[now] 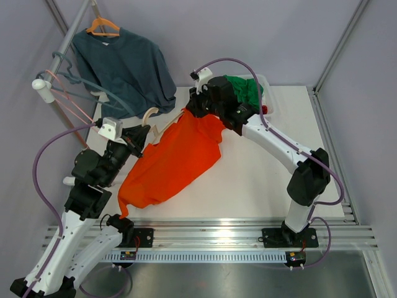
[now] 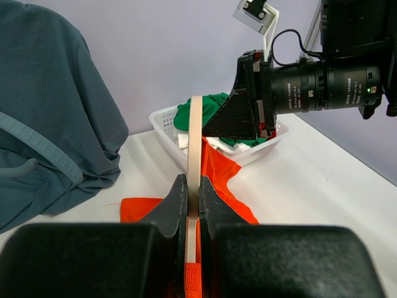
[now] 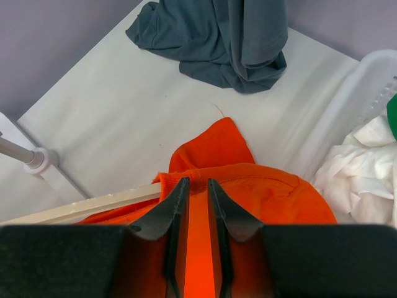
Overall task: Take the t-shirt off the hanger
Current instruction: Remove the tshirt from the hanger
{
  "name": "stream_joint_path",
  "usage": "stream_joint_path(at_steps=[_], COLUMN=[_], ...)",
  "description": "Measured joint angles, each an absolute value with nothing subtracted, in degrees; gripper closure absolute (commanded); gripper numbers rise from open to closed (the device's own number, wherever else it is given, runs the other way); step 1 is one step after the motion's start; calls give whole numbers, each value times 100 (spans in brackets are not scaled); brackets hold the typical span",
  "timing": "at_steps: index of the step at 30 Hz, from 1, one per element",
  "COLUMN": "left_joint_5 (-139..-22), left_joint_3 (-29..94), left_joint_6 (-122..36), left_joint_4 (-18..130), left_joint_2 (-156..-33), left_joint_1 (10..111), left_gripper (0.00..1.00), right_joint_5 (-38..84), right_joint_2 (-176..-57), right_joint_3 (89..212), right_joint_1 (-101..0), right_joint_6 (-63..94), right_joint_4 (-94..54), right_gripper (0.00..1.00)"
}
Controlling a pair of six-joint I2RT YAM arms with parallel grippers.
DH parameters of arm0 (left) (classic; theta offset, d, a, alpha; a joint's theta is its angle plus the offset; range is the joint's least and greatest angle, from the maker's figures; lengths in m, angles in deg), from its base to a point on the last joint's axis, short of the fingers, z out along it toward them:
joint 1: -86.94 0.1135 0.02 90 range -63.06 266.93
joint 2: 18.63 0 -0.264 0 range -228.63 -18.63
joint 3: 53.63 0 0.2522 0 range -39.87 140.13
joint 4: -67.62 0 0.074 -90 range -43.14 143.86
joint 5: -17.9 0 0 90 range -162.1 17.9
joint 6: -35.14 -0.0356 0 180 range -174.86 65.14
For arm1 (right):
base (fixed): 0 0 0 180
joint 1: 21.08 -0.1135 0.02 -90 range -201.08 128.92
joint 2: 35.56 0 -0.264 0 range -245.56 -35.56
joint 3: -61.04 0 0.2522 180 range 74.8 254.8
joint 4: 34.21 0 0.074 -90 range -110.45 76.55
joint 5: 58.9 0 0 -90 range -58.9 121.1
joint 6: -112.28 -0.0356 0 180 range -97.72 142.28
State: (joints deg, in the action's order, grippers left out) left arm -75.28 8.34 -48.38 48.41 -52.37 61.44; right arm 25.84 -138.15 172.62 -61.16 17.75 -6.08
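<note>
- Left claw (image 2: 193, 197) is clamped on the wooden hanger (image 2: 195, 130), whose long axis points toward the other arm.
- The orange t-shirt (image 1: 173, 158) drapes from the hanger onto the worktop (image 1: 260, 180).
- Right claw (image 3: 195, 181) is part open around the shirt's shoulder at the hanger's far end. It is nearer, so I'd pull along that axis.

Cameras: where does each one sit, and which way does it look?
Top external: above and behind, looking down on the table; both arms show.
Left wrist: on the left arm, looking forward toward the basket; its jaws pinch the wooden hanger.
Right wrist: on the right arm, looking down; its jaws are part open around the orange t-shirt.
Shared: all three show that t-shirt and the grey shirt.
</note>
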Motion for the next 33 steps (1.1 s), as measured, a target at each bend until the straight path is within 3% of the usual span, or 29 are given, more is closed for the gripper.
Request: stream_joint_path(at_steps=[2,3,4,6,17,33], left_joint_5=[-7528,-7526,-7526,-7522,-7332,-7015], left_joint_3=[834,834,834,834,829,829], left_joint_6=[-4838,-4838,-4838,-4838,-4838,-4836], left_joint_4=[4841,4841,4841,4841,4843,4850], left_joint_2=[-5237,-5237,-5235,-5235,-5237,-5250], left_joint_1=[6144,6144,6144,6144,6144,6144], left_gripper=[100,100,100,100,100,100], right_joint_5=[2534,2497,2445,2375,1981,1384], right_joint_2=[-13869,-13902,-13933,-13968,-13981,-14383], right_joint_3=[17365,17420,17465,17498,17498,17844], right_joint_1=[-6116,-6116,-6116,-6116,-6116,-6116], right_joint_6=[1795,1799,1803,1810,1838,1834], right_joint_4=[-519,-477,-422,-401,-379,-293], right_gripper=[82,77,61,56,44,38])
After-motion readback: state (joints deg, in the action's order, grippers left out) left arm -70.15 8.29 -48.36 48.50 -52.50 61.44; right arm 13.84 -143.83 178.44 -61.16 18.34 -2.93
